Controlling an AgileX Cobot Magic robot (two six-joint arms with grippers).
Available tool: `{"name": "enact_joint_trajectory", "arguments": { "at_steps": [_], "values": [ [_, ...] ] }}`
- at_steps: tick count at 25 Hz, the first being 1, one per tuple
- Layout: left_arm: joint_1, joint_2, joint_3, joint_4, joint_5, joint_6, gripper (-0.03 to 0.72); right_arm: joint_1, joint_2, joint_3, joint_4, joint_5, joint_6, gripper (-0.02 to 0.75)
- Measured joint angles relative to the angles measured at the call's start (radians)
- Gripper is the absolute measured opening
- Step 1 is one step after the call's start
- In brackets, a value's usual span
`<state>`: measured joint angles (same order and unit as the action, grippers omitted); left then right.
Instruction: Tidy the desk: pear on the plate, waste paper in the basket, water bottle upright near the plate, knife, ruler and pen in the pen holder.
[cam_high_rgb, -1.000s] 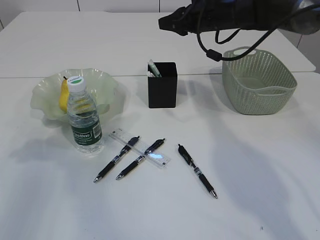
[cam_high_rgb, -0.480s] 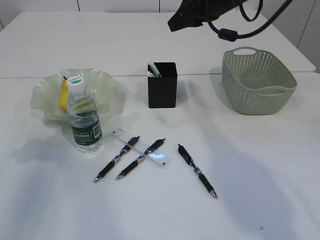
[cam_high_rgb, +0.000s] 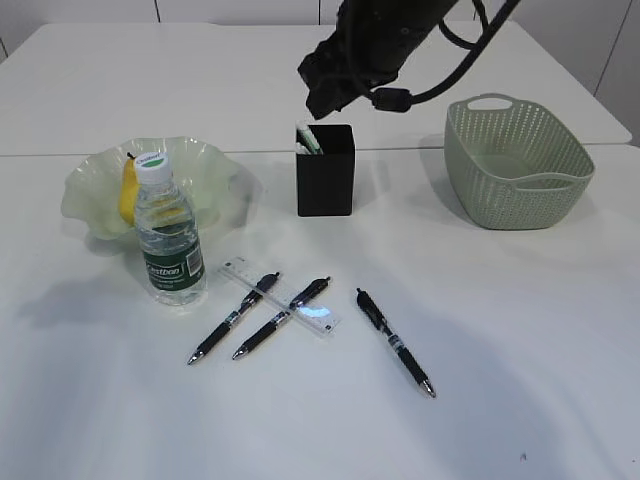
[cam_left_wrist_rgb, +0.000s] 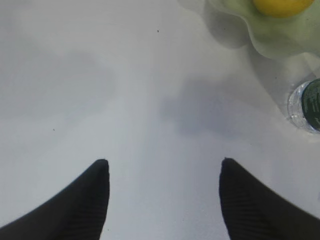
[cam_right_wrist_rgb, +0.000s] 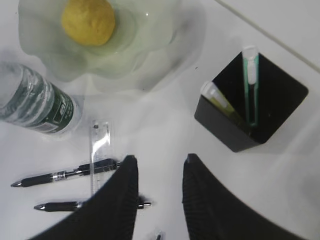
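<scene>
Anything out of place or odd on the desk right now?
Nothing spilled or damaged. The clear ruler lies askew on the table with two pens crossed over it, and a third pen lies loose to their right. The water bottle stands upright by the plate.

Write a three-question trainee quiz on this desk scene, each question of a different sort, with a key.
1. True or false: the pear lies in the plate.
2. How many pens lie loose on the table? A) one B) three C) five
3. Fill in: two of the pens lie across the clear ____.

Key
1. True.
2. B. A third pen lies apart, to the right of the pair.
3. Ruler, in front of the upright water bottle and the pen holder.
</scene>
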<state>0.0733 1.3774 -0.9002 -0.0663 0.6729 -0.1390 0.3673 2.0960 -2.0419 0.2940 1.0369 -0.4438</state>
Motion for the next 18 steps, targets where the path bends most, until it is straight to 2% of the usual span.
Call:
{"name": "enact_joint_trajectory", "arguments": {
  "at_steps": [5, 12, 18],
  "values": [
    [0.0, 0.0, 0.0, 0.0, 0.0, 0.0, 0.483, 0.041, 0.033, 0.0, -0.048, 0.063, 0.074, 0.246],
    [0.0, 0.0, 0.0, 0.0, 0.0, 0.0, 0.48, 0.071, 0.085, 0.0, -0.055, 0.094, 0.103, 0.365],
    [0.0, 0.0, 0.0, 0.0, 0.0, 0.0, 0.479, 0.107, 0.143, 0.0, -0.055, 0.096, 0.124, 0.377]
  ]
}}
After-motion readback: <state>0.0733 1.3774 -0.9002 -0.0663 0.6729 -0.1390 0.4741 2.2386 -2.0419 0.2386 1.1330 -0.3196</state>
